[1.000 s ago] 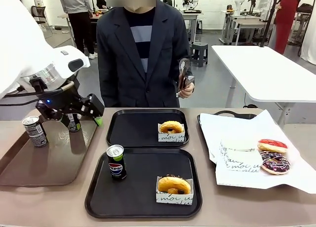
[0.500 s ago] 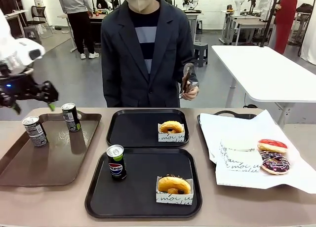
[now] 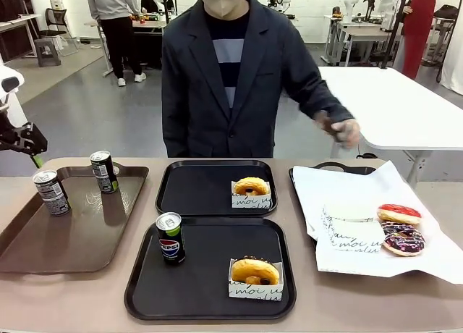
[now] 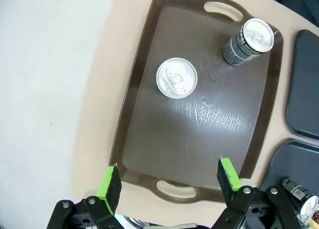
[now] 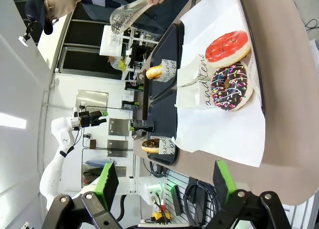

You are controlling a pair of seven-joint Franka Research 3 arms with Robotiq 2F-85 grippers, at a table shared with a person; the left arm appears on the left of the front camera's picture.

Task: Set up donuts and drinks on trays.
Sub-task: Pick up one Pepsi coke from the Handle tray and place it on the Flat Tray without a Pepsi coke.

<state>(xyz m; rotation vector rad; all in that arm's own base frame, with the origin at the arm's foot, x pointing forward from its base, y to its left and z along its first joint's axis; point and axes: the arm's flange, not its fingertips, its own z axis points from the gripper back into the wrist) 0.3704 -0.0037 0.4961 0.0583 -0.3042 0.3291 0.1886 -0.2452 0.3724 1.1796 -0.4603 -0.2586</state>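
The left end effector (image 4: pixel 169 173) hangs spread wide, its green pads (image 4: pixel 110 185) well apart with nothing between them. It looks straight down on the brown tray (image 4: pixel 149 139). In the front view it sits high at the picture's far left, by the left edge of the bench (image 3: pixel 79 308).

The brown tray lies along that left edge, and two grey cans stand upright on it. The left can (image 3: pixel 51 192) is by the tray's left rim and the far can (image 3: pixel 103 171) is near its far edge; they stand apart.

Two black trays lie mid-bench, one behind the other, their rims just beside each other. The far tray (image 3: pixel 192 192) carries the far donut (image 3: pixel 251 186), in a white "moi" sleeve, by its right rim. The near tray (image 3: pixel 206 293) carries the Pepsi can (image 3: pixel 171 237), upright near its far-left corner. The near donut (image 3: pixel 255 270), also sleeved, sits toward its near-right corner.

At the bench's right end, the paper-lined tray (image 3: pixel 329 166) holds a red-iced donut (image 3: pixel 399 214) and a sprinkled donut (image 3: pixel 404 240), touching each other near the right edge.

The right end effector (image 5: pixel 166 181) is also spread and empty. It is off the bench's right side and looks along the bench.

A person stands at the far edge. Their hand (image 3: pixel 346 130) is blurred, above the far-right part of the bench. In the right wrist view it holds tongs (image 5: pixel 127 12).
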